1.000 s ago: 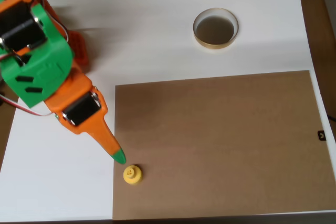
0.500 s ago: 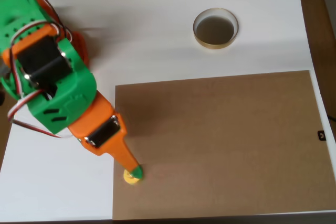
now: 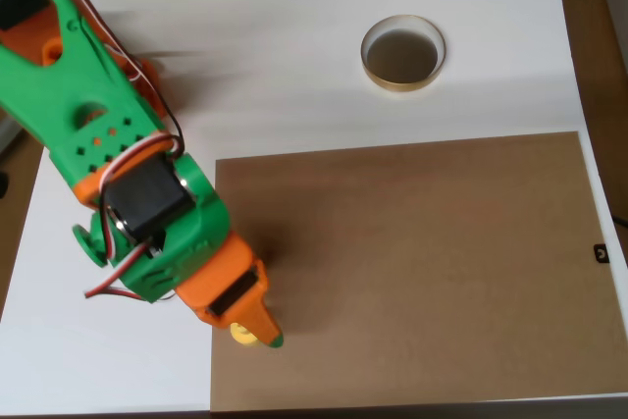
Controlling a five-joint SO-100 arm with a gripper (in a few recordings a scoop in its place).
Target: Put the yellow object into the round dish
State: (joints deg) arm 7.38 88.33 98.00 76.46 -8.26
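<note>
Overhead view: orange, green-tipped gripper (image 3: 267, 333) covers the small yellow plastic peg (image 3: 241, 334) at the brown board's (image 3: 422, 262) near-left edge; jaw spread cannot be told. A misaligned pinch could flick the peg away. Gold-rimmed round dish (image 3: 403, 53) lies far off.

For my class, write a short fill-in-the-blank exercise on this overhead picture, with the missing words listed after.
1. The yellow object lies on the ____ board, near its lower left corner.
2. The round dish stands on the ____ table, away from the board.
3. The dish holds ____.
4. The tool partly covers the ____ object from above.

Missing words: brown; white; nothing; yellow
</note>
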